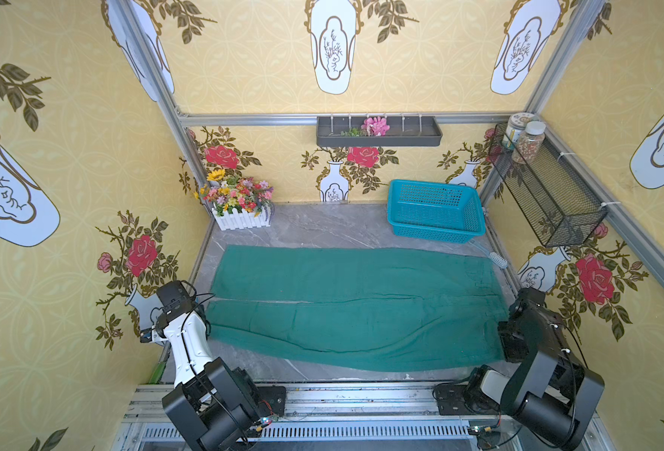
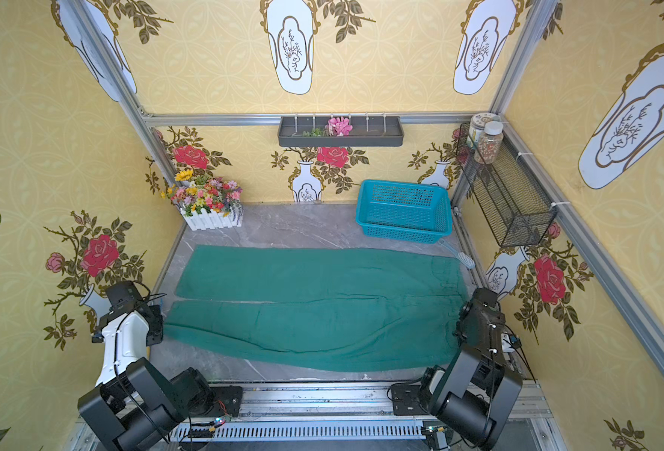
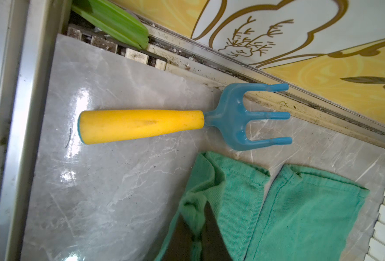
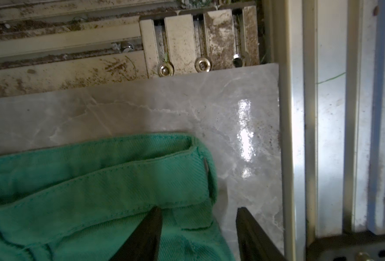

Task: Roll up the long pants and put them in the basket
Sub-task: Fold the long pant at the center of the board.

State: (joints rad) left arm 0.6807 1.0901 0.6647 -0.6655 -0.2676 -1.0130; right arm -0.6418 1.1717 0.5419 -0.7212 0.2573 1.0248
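pants: the long pants (image 1: 355,308) are spread flat across the middle of the grey table (image 1: 322,224) in both top views, cuffs at the left of the frame, waistband at the right, legs side by side with a thin gap between them

left claw: the left gripper (image 3: 196,230) is shut tight on a pinch of the near leg's cuff; in the left wrist view the fabric is bunched up between the dark jaws at the bottom of the frame

right claw: the right gripper (image 4: 198,228) is roughly half open, one jaw on top of the waistband corner, the other over bare table just beside it, so no hold on anything that I can see

other stuff: a little yellow-handled rake (image 3: 184,122) lies near the cuffs, apart from them; a blue basket (image 1: 434,211) sits upper right, well clear

step: looks like the very start to me, nothing rolled yet, just getting a hold at both ends

next move: I'd guess the right claw needs to settle its grip or let go, then the roll starts from one end, kept even across both legs
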